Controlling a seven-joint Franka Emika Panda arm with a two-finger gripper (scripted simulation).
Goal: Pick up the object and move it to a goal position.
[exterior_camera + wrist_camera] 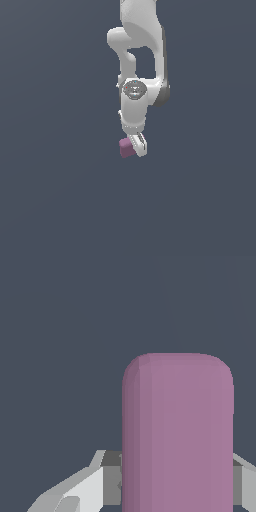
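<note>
One arm (137, 65) was all you had, so your carry needed slow, level travel with the squeeze held. Its white gripper (136, 146) was clamped on the mauve-pink block (126, 148), which sat between the fingers (82, 491), jutting toward nine o'clock in the exterior view.

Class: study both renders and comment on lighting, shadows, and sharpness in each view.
Exterior view: flat, even light, no cast shadow under the pink block or claw, a small glint on the arm's joint cap. Wrist view: the block fills the lower middle-right of the frame, sharp-edged, softly shaded along one side, with no glare.
</note>
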